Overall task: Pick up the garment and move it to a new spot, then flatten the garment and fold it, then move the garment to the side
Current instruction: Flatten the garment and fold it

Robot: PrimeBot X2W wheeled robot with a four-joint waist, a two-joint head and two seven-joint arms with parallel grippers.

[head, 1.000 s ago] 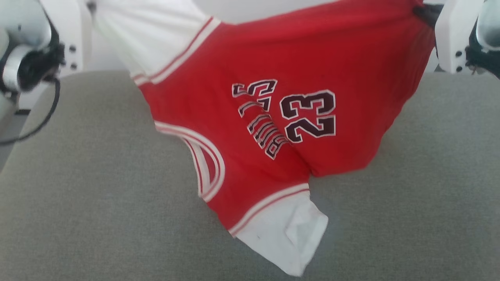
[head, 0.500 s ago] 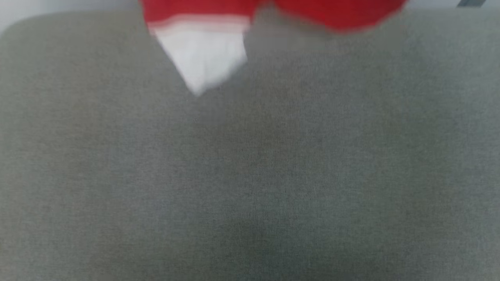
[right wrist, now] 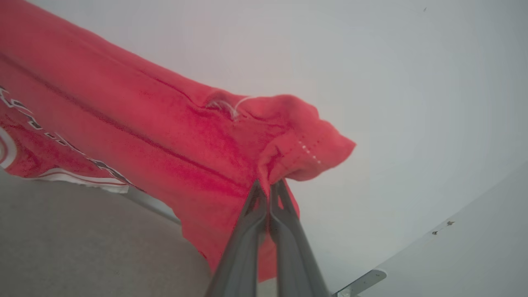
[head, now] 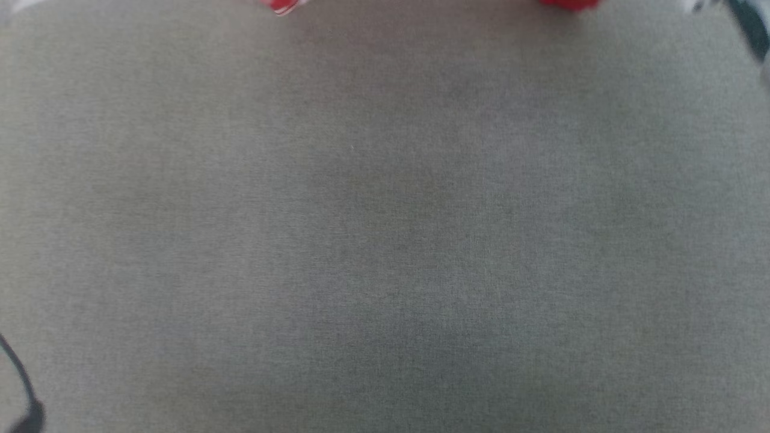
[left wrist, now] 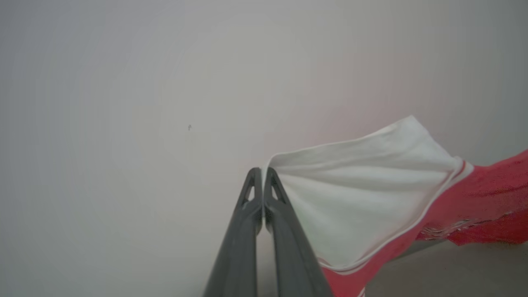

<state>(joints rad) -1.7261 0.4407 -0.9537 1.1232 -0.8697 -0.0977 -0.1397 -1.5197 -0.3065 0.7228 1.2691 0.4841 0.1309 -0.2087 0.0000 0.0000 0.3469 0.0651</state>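
Red garment [right wrist: 165,136]: hangs over grey fabric surface [head: 385,240], stretched between both grippers; red scraps at top edge of head view.
Left gripper [left wrist: 262,171]: fingers pressed together, pinching edge of white sleeve [left wrist: 363,177].
Right gripper [right wrist: 269,185]: fingers pressed together, clamped on red hem corner [right wrist: 313,152].
Lettering [right wrist: 24,113]: black, white-outlined, partly seen at left of right wrist view.

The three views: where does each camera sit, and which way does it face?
Head view: on the robot's head, facing down at the grey fabric surface; garment tips at the top edge, a dark cable lower left.
Left wrist view: looks along the left gripper, shut on the garment's white sleeve, toward a pale wall.
Right wrist view: looks along the right gripper, shut on the red hem.
Both wrist views share the garment held above the grey surface.
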